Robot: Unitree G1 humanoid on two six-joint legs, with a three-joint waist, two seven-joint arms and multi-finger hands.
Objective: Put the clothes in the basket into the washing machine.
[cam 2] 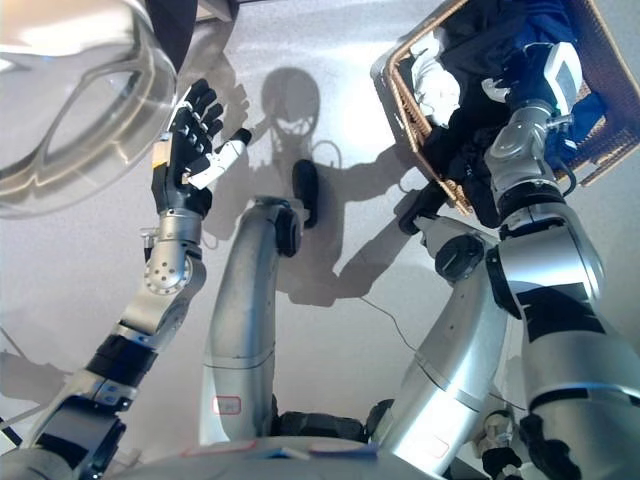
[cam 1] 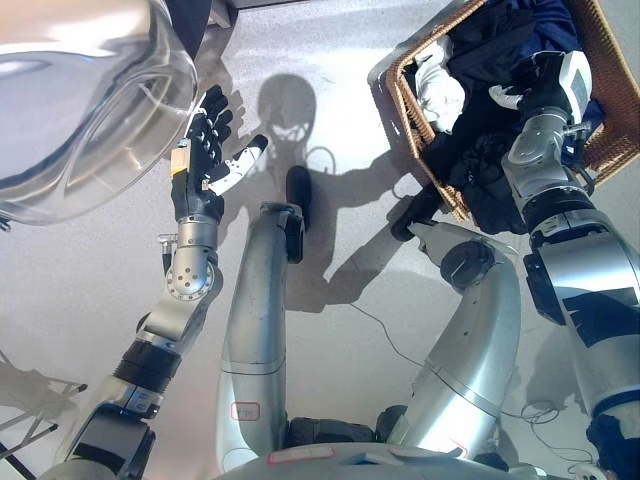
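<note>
A brown wicker basket (cam 1: 404, 112) stands on the floor at the upper right. It holds dark navy clothes (cam 1: 500, 40), a white garment (cam 1: 440, 95) and a blue piece (cam 2: 550, 25). More dark cloth (cam 1: 490, 185) hangs over its near rim. My right hand (cam 1: 538, 82) reaches into the basket and lies on the dark clothes. The washing machine's round glass door (cam 1: 80, 110) fills the upper left. My left hand (cam 1: 205, 150) is raised just right of the door's edge, fingers straight and spread, holding nothing.
Grey floor lies between the door and the basket. A dark object (cam 1: 195, 20) stands behind the door at the top. Thin black rods (cam 1: 30, 425) of a frame show at the lower left corner.
</note>
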